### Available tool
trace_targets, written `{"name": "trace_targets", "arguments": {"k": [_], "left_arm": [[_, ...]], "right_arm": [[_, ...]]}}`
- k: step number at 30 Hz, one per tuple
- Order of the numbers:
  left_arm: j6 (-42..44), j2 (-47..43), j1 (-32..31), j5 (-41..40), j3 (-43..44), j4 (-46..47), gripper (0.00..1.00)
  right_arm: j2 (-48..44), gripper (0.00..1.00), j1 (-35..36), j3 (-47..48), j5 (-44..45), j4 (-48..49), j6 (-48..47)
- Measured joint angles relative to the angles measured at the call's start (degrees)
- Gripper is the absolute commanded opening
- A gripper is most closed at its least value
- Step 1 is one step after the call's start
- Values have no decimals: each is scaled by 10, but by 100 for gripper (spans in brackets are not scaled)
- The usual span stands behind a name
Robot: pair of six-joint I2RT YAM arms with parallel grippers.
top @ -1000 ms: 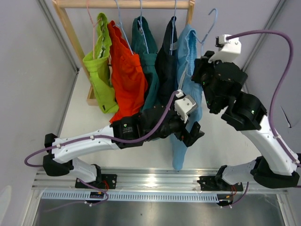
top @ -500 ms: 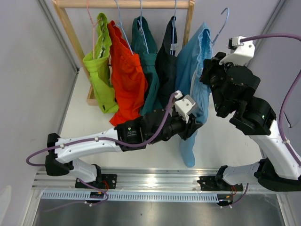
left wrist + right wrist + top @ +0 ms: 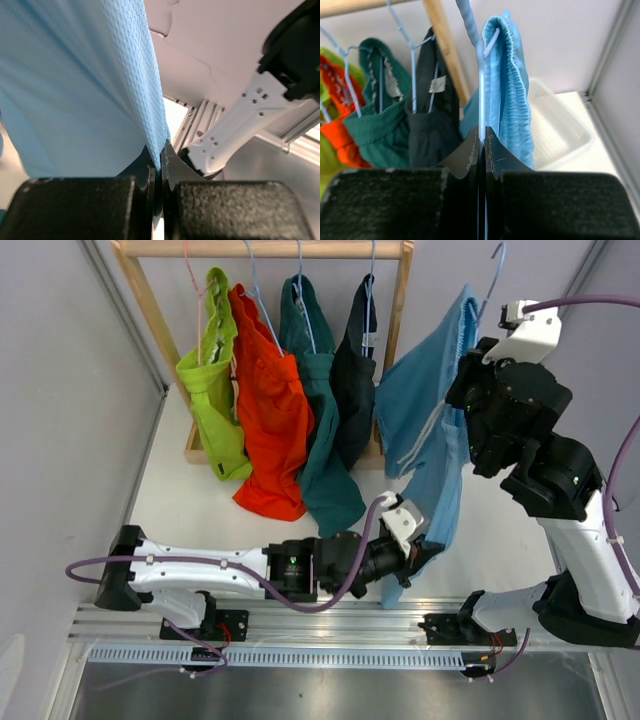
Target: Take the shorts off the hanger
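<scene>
The light blue shorts (image 3: 437, 425) hang on a pale blue wire hanger (image 3: 497, 264), held up to the right of the wooden rack (image 3: 262, 248). My right gripper (image 3: 481, 133) is shut on the hanger's wire (image 3: 480, 75), beside the shorts' gathered waistband (image 3: 509, 75). My left gripper (image 3: 424, 556) is shut on the bottom hem of the light blue shorts (image 3: 75, 90), and the fabric is pinched between its fingertips (image 3: 170, 160). The lime green (image 3: 212, 390), orange-red (image 3: 268, 410), teal green (image 3: 322, 420) and dark navy (image 3: 355, 380) shorts hang on the rack.
A white mesh tray (image 3: 561, 131) lies on the table by the right wall, behind the light blue shorts. The rack's wooden post (image 3: 402, 290) stands just left of the lifted hanger. Grey walls close in both sides, and a metal rail (image 3: 330, 625) runs along the near edge.
My right gripper has carried the hanger with the light blue shorts up and to the right, off the rack. My left gripper closed on the shorts' hem and moved towards the near edge.
</scene>
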Motion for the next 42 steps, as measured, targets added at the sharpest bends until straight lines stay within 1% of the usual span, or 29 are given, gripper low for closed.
{"name": "trace_targets", "arguments": {"k": [4, 7, 9, 14, 17, 19, 22, 24, 25, 26, 28, 30, 31, 32, 35, 36, 38, 40, 42], "left_arm": [[-11, 0, -37, -43, -31, 47, 0], [-15, 3, -55, -58, -37, 33, 0], [-13, 10, -57, -68, -36, 26, 0], [2, 49, -55, -85, 10, -5, 0], [7, 75, -34, -79, 50, -40, 0], [14, 99, -6, -64, 90, -73, 0], [30, 144, 52, -44, 174, -127, 0], [45, 196, 107, -19, 283, -175, 0], [52, 224, 133, -9, 336, -190, 0], [59, 253, 161, -2, 400, -205, 0], [73, 332, 213, 22, 562, -249, 0], [82, 398, 255, 45, 695, -261, 0], [85, 419, 275, 59, 731, -253, 0], [86, 421, 294, 70, 732, -239, 0], [88, 415, 335, 104, 695, -183, 0], [90, 422, 341, 111, 697, -170, 0], [97, 459, 348, 118, 733, -134, 3], [101, 495, 349, 130, 753, -71, 5], [93, 522, 353, 141, 753, -12, 10]], "right_arm": [[19, 0, -17, 62, 0, -22, -31], [23, 0, -20, 96, 0, -10, -47], [16, 0, -20, 103, 5, -9, -56], [8, 0, -20, 113, 13, -20, -62], [-4, 0, -13, 112, 5, -56, -13], [-33, 0, -7, 89, -17, -92, 46], [-111, 0, -6, 4, -62, -138, 139], [-166, 0, -6, -62, -93, -170, 194], [-188, 0, -6, -79, -104, -190, 214], [-201, 0, -6, -83, -116, -211, 232], [-211, 0, -6, -78, -134, -236, 258], [-206, 0, -7, -53, -156, -260, 278], [-203, 0, -9, -41, -166, -264, 285], [-199, 0, -12, -26, -177, -268, 291], [-196, 0, -26, 5, -201, -275, 297], [-198, 0, -30, 9, -206, -275, 297], [-203, 0, -38, 10, -218, -272, 296], [-210, 0, -45, 2, -231, -266, 296], [-226, 0, -56, -30, -247, -245, 296]]}}
